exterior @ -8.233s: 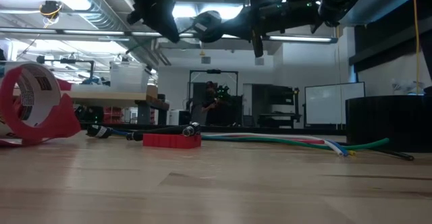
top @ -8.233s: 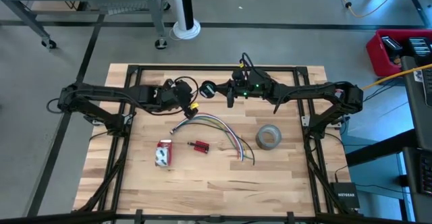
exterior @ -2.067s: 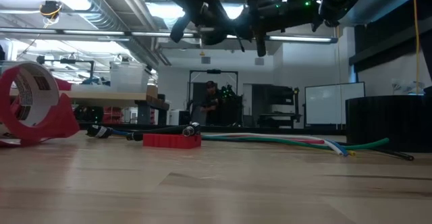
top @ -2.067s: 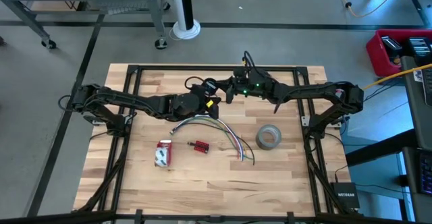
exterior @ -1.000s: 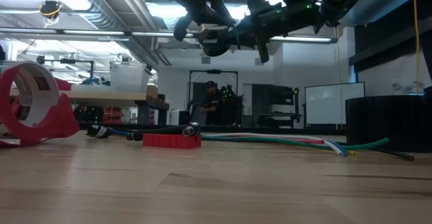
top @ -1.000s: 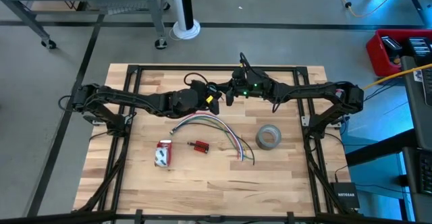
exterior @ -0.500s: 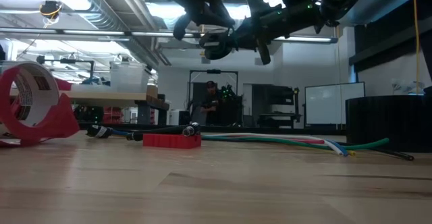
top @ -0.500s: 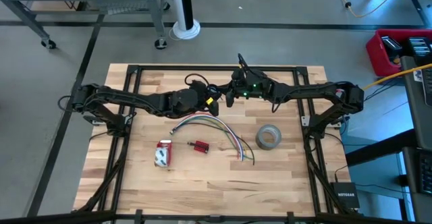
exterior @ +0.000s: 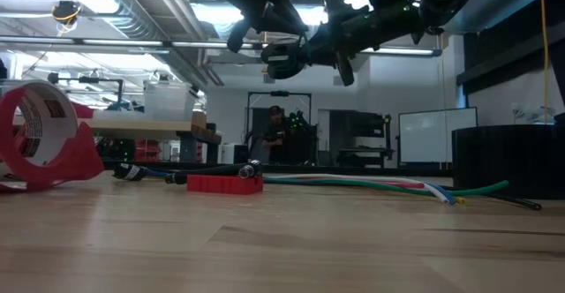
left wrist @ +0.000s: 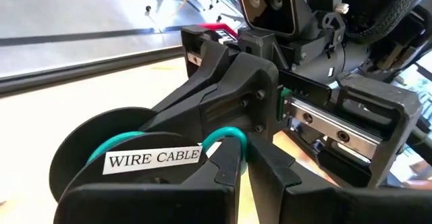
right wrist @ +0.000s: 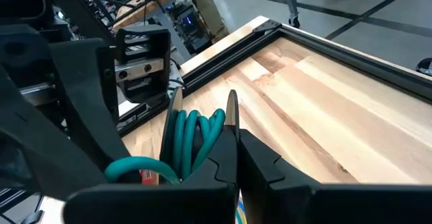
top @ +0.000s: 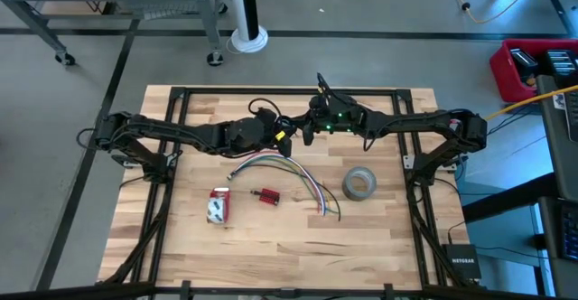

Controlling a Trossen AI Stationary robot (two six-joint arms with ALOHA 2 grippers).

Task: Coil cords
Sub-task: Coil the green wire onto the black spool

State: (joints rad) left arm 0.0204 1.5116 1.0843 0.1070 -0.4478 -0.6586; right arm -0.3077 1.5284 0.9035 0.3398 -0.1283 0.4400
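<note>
A white label (left wrist: 154,159) printed "WIRE CABLE" in dark capitals sits on the dark spool (left wrist: 101,153) that carries the cords (left wrist: 226,135), seen close up in the left wrist view; the label lies at about 12 o'clock on the spool's face. In the high view a small black box (top: 461,261) on the floor, at about 4 o'clock from the table (top: 379,237), bears white lettering that reads "NETGEAR". The red tape dispenser (exterior: 44,138) in the low view carries print on its white roll, too small to read.
</note>
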